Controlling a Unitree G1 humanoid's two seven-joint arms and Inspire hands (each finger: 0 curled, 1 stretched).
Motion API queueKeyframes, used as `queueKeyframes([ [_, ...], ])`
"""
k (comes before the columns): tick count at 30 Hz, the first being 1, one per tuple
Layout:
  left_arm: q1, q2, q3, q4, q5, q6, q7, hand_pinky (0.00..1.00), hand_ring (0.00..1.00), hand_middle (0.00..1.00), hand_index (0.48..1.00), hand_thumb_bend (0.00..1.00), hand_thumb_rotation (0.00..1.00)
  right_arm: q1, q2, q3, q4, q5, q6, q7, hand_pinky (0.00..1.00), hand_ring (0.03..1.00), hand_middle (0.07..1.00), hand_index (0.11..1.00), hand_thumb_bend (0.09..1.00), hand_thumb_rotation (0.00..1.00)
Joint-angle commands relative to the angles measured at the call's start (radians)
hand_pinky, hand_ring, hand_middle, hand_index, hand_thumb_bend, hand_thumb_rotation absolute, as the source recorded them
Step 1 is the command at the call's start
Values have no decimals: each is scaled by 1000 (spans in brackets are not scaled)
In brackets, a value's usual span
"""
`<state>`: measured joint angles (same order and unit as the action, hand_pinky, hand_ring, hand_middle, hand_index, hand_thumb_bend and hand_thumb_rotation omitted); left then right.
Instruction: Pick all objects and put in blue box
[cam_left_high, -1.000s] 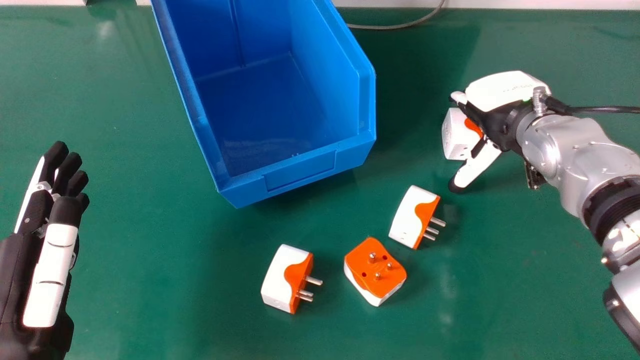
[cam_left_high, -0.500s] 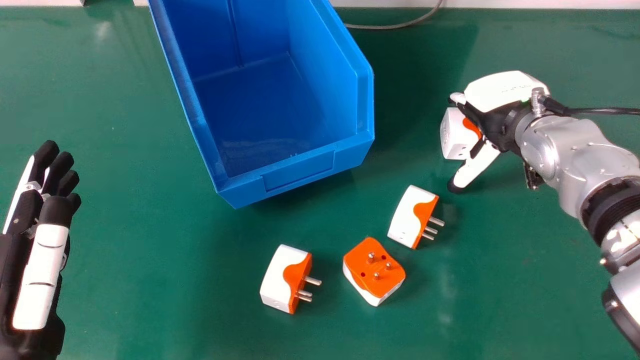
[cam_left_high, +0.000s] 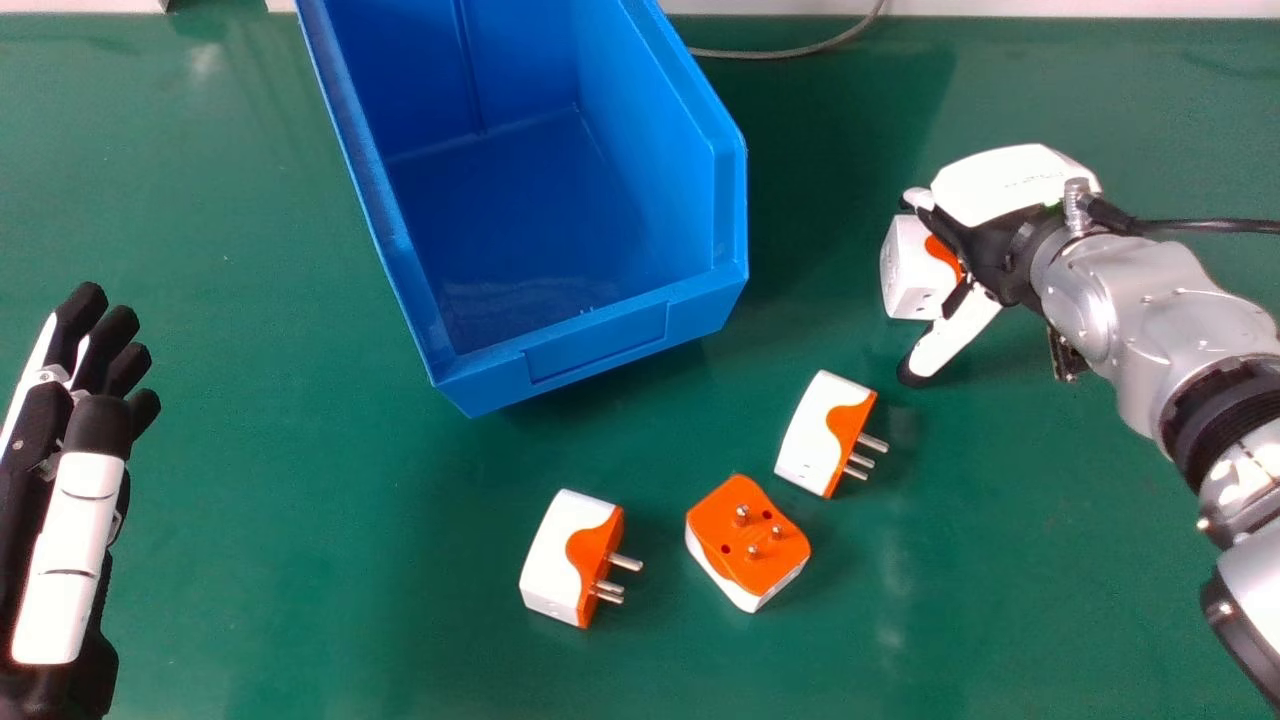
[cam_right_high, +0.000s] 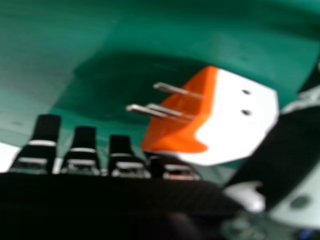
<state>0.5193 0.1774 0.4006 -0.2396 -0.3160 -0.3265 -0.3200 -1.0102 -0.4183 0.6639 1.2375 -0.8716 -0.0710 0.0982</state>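
Where the table (cam_left_high: 300, 650) comes nearest, the left hand (cam_left_high: 70, 560) lies idle at the head view's left edge, fingers straight and holding nothing. Well to its right is a plug adapter (cam_left_high: 558, 552) on its side, pins out to the right, and beside it an orange-faced adapter (cam_left_high: 735, 560) with its pins up — the awkward one, I'd judge, best pinched low across its white sides. A little farther lies a third adapter (cam_left_high: 815, 432), also with pins to the right.

Beyond these, the right hand (cam_left_high: 1015, 185) is at the fourth adapter (cam_left_high: 908, 268), which sits between thumb and fingers and seems to rest on the table. The hand is fairly wide open, with no firm grip showing; the thumb (cam_right_high: 287, 150) is close by the white shell, but whether it touches I cannot tell. Such a body should be light and quite stiff, so a squeeze won't harm it — the smooth, curved plastic could slip, though. Take it across the broad white part; the thin metal pins would make a poor hold and might snag a finger.

To the left stands the blue box (cam_left_high: 600, 345), its low front edge towards the robot, an easy side to drop over.
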Motion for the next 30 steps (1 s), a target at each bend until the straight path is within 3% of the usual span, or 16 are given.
queueKeyframes([
  [1, 12, 19, 16, -24, -18, -7, -11, 969, 969, 968, 972, 781, 869, -37, -4, -1, 5, 3, 7, -8, 838, 927, 954, 939, 717, 463],
  [12, 52, 29, 40, -55, -33, 6, -36, 996, 992, 990, 996, 822, 885, -31, 9, -9, 18, 17, 7, -13, 811, 919, 946, 931, 687, 445],
  [15, 60, 35, 45, -57, -42, 13, -42, 998, 996, 995, 998, 824, 897, -29, 14, -7, 21, 16, 16, -14, 780, 904, 936, 922, 683, 432],
  [18, 62, 36, 48, -62, -47, 19, -42, 999, 997, 997, 999, 826, 902, -25, 14, -2, 19, 13, 14, -15, 772, 898, 933, 920, 680, 423],
  [25, 64, 40, 49, -68, -50, 18, -56, 1000, 1000, 1000, 1000, 829, 909, -19, 12, 4, 16, 11, 7, -12, 789, 903, 928, 918, 661, 402],
  [28, 65, 37, 51, -74, -53, 26, -51, 1000, 1000, 1000, 1000, 831, 909, -19, 12, -4, 15, 20, 13, 0, 789, 902, 927, 915, 653, 395],
  [30, 64, 37, 52, -73, -58, 27, -54, 1000, 1000, 1000, 1000, 835, 905, -18, 12, -9, 15, 25, 16, 1, 782, 900, 927, 914, 643, 375],
])
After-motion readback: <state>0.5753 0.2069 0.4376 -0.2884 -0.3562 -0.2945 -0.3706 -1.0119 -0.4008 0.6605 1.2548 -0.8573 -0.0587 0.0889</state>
